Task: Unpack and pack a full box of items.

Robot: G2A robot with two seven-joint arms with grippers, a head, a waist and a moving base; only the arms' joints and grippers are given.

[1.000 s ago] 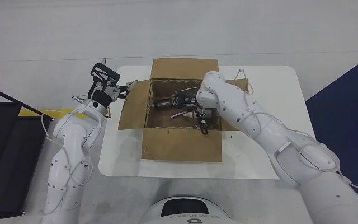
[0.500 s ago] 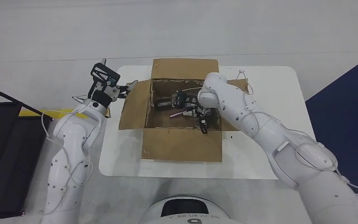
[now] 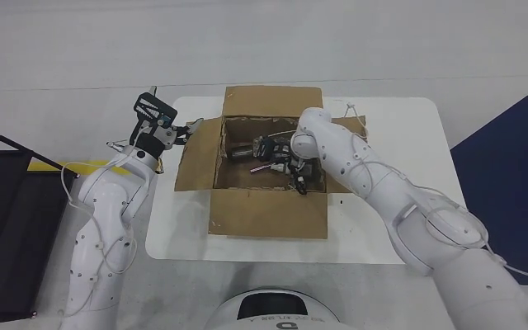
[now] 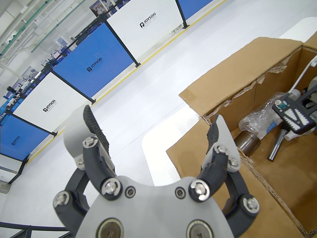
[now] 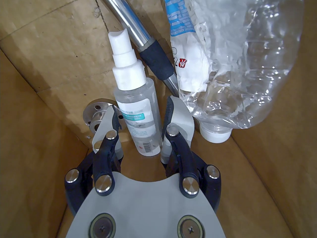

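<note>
Right hand [image 5: 141,105] open astride spray bottle [image 5: 133,87] in box [image 3: 264,214]; left hand [image 4: 152,115] open; white table [image 3: 396,132].

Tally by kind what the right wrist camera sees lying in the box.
Plastic bottles: 2, the spray bottle straddled by the right claw and the crushed bottle.
Metal parts: 2, the rod and the flanged fitting.
Total: 4.

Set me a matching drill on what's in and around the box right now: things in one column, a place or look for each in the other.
Things:
1 spray bottle
2 crushed plastic bottle
3 metal rod
4 left gripper

Descriptions:
A open, by the outer flap of the box
B blue-and-white label
C dark grip sleeve
D between the fingers of the right gripper

Pairs: 1-D, 2-B, 3-C, 4-A
</note>
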